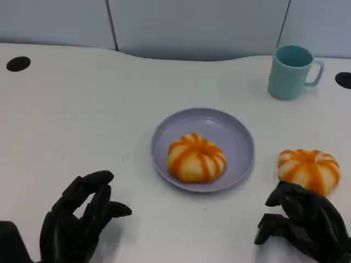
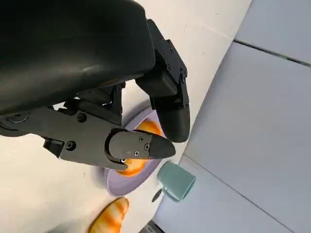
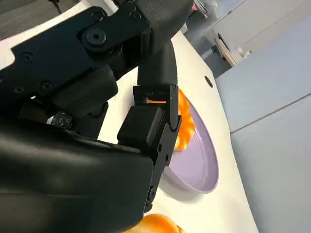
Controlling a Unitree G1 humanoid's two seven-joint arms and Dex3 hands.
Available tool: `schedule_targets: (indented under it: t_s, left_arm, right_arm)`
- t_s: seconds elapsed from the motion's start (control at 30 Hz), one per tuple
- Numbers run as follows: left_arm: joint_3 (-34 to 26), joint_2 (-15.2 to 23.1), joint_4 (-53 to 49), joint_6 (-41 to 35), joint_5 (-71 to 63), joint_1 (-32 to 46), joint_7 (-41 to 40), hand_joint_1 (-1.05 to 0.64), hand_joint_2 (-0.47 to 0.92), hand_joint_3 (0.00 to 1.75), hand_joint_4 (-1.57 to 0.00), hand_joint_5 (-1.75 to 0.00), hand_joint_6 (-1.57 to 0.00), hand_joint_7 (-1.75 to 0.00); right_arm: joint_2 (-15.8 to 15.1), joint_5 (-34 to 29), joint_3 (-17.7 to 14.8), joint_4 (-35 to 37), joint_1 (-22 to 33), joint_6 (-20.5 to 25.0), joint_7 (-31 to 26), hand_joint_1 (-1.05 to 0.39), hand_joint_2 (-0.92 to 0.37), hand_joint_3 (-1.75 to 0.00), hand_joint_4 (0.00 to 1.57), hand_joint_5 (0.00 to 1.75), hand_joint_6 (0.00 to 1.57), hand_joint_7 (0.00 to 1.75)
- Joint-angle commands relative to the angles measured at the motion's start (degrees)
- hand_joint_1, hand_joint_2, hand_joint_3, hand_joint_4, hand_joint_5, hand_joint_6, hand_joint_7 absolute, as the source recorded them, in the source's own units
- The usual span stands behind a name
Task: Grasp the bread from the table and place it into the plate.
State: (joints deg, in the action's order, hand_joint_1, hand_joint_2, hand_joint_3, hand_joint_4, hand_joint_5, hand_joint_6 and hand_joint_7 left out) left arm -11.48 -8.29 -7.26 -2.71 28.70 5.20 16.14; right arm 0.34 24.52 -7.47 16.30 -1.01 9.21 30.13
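The plate [image 1: 238, 143] was lavender, both buns [image 1: 196, 158] cream (striped orange), the mug [image 1: 290, 71] pale teal.

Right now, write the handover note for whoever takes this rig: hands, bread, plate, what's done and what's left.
Left robot hand: holds nothing, fingers apart, over the near left of the table.
Right robot hand: holds nothing, fingers curled, just on the near side of the loose bread; contact cannot be told.
Purple plate: mid-table, with one orange-striped bread already in it.
Loose bread: on the table right of the plate, apart from it.
Teal mug: far right, upright, out of the way.
Done: one bread plated. Left: grasp the loose bread with the right hand and place it in the plate.
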Motion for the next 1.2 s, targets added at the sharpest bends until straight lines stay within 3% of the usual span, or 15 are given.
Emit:
schedule_targets:
  t_s: [0.03, 0.37, 0.67, 1.2]
  left_arm:
    - [-0.94, 0.85, -1.07, -0.76, 0.01, -0.67, -0.92, -0.35, 0.92, 0.26, -0.72, -1.52, -0.61, -1.08]
    - [-2.29, 0.99, -4.36, 1.29, -0.13, -3.12, 0.3, -0.34, 0.92, 0.28, -0.74, -1.46, -0.58, -1.1]
    - [-2.64, 1.8, -8.39, 5.57, -0.93, -4.83, 3.02, -0.36, 0.92, 0.26, -0.71, -1.56, -0.61, -1.09]
    - [-3.17, 1.29, -8.01, 2.62, 0.57, -5.86, 2.59, -0.35, 0.92, 0.26, -0.73, -1.46, -0.62, -1.04]
  right_arm:
    - [-1.34, 0.37, -1.05, 0.81, -0.38, -0.49, 0.66, -0.9, -0.76, -0.01, 1.45, 0.79, 1.24, 0.83]
    - [-2.12, -0.36, -0.89, 0.33, 0.17, -1.28, 0.92, -0.87, -0.76, -0.01, 1.43, 0.84, 1.19, 0.87]
    - [-2.4, -0.29, -1.0, 1.33, -0.38, -1.45, 1.1, -0.86, -0.78, -0.01, 1.41, 0.85, 1.17, 0.9]
    - [-2.59, 0.01, -1.46, 2.65, -1.84, -0.86, 0.83, -0.87, -0.76, 0.0, 1.4, 0.88, 1.2, 0.9]
